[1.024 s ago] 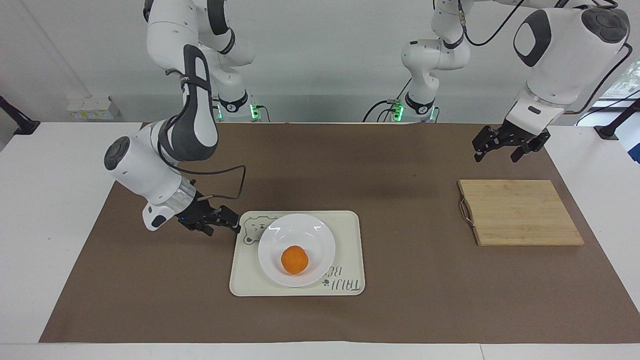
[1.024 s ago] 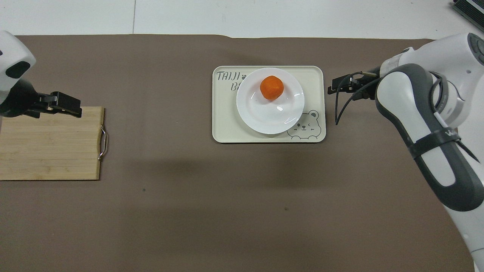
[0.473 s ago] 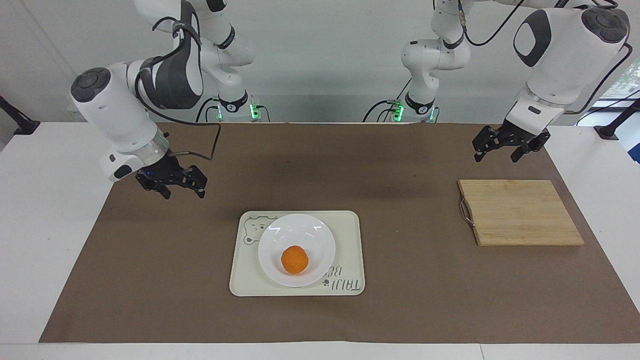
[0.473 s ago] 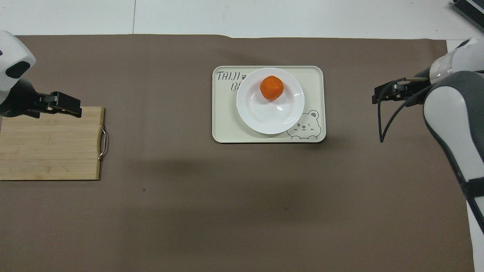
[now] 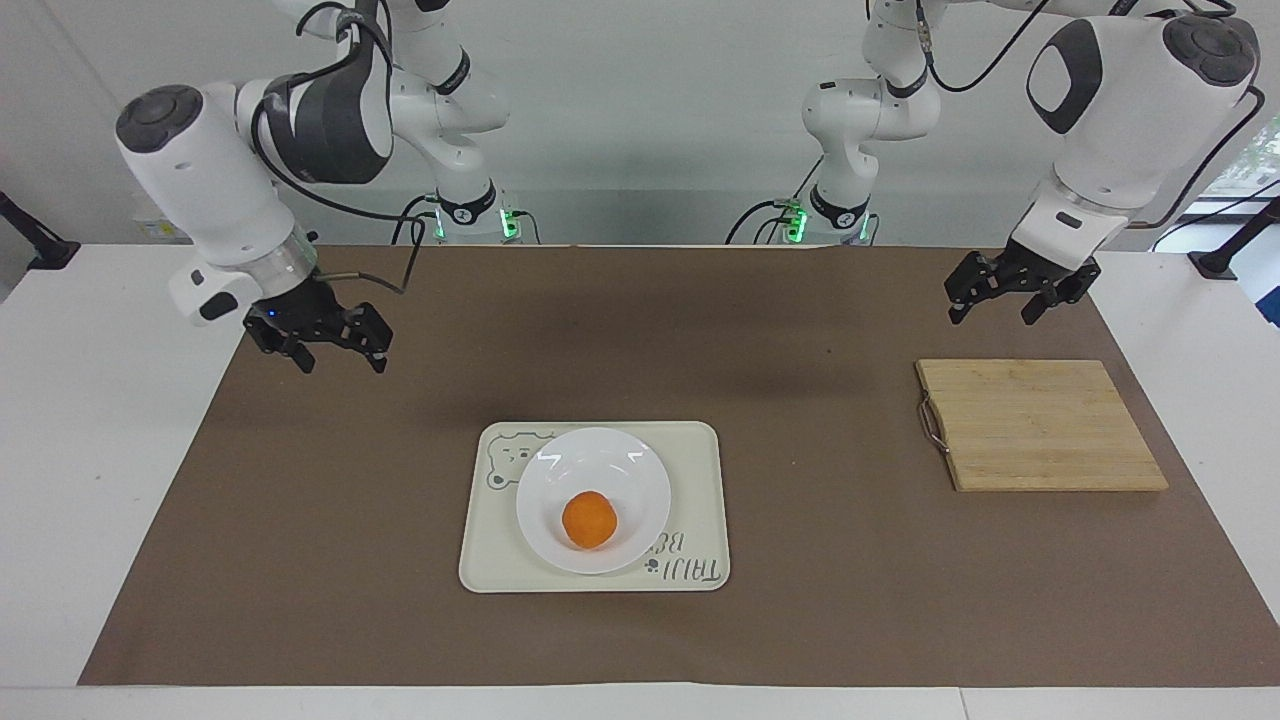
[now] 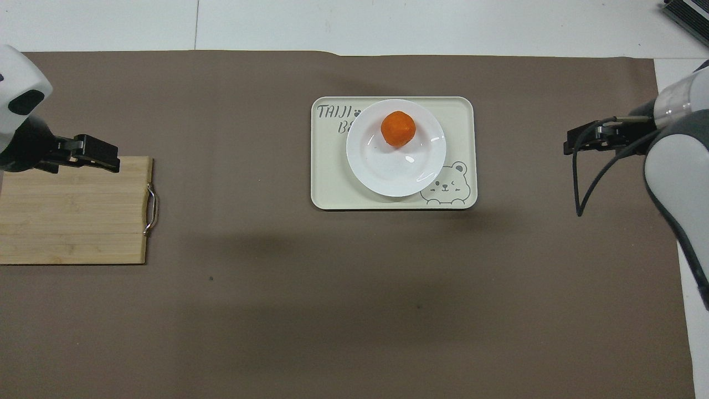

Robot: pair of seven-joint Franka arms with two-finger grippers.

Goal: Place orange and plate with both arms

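On the cream tray in the middle of the worktop, the plate is sitting with the orange lying in it. Nothing is touching them. Up in the air over the brown mat, toward the right arm's end, the right tool is hanging wide apart and holding nothing. Near the wooden board, the left tool is hanging above the mat, also wide and holding nothing.
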